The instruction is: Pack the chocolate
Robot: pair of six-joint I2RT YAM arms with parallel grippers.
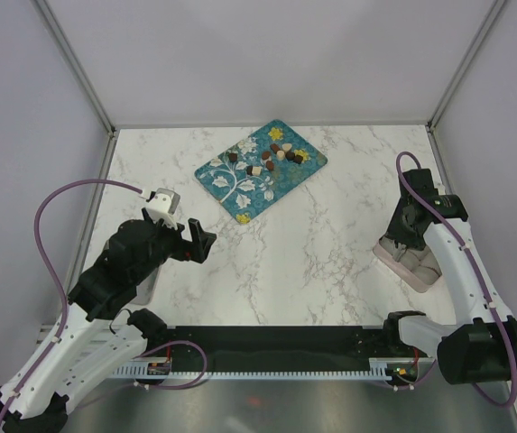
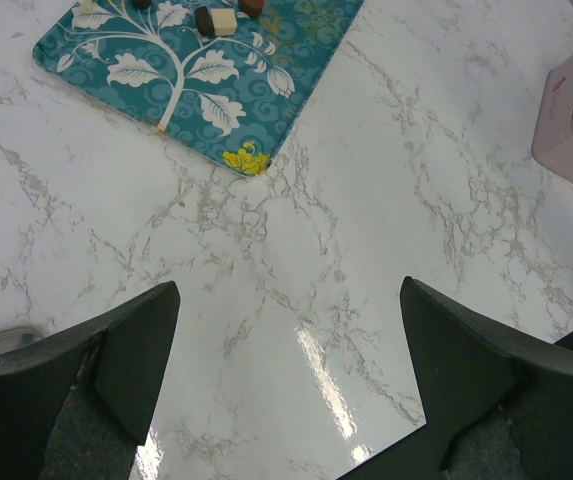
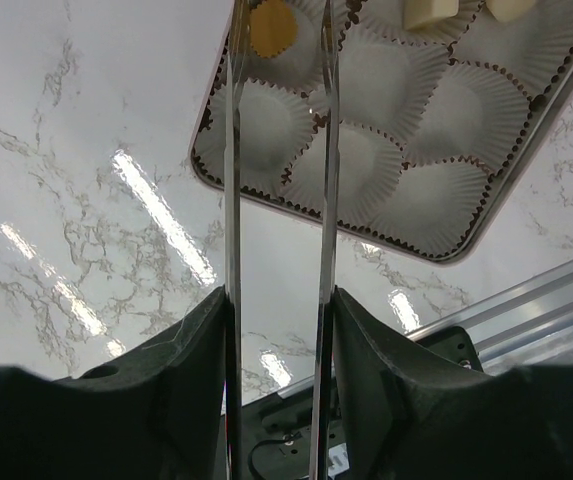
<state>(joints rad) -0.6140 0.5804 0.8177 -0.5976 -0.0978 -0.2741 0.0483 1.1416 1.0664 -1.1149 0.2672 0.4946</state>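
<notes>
Now | left end effector (image 2: 288, 300) spread wide, empty | right end effector (image 3: 278, 300) clamps tongs (image 3: 232, 200), tips cut off

Light: bright, even illumination is falling from overhead.
Glare: white streaks are gleaming on the glossy white marble-patterned tabletop (image 3: 66, 150) in both wrist views.
Shadows: showing faint and soft-edged.

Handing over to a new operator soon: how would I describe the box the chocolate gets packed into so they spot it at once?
On the marble table, look to the right edge, under the right gripper holding the tongs. There sits a shallow pale pink box. Unlike the flat teal tray at the far middle, it is filled with white fluted paper cups.
</notes>
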